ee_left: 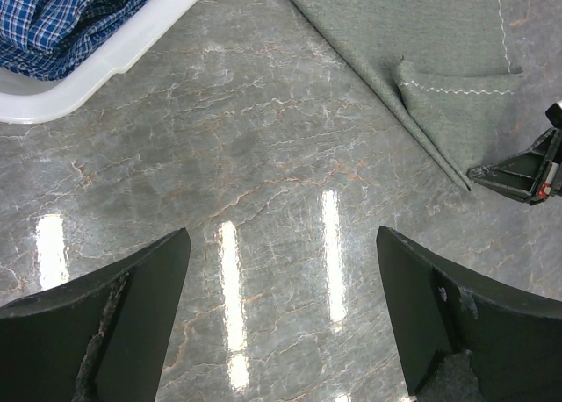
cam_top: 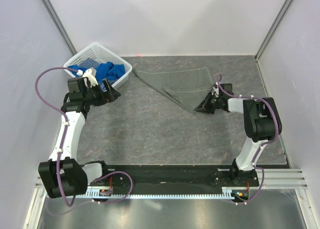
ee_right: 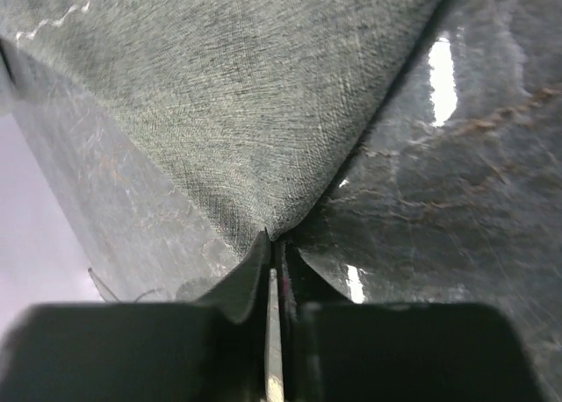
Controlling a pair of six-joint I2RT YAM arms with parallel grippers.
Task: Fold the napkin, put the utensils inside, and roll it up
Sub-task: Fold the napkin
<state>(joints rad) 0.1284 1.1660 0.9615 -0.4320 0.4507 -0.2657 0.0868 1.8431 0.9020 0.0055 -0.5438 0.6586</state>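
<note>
The napkin point(cam_top: 185, 79) lies partly folded at the far middle of the table point(cam_top: 145, 134), one folded flap overlapping its near edge. The right gripper point(ee_right: 274, 244) has its fingers pressed together, pinching the cloth's near corner low against the tabletop. The left gripper point(ee_left: 281, 244) hangs over bare table on the far left with its fingers spread wide and nothing between them, just beside the white basket point(cam_top: 114, 55) holding blue cloths point(cam_top: 109, 71), well apart from the napkin.
</note>
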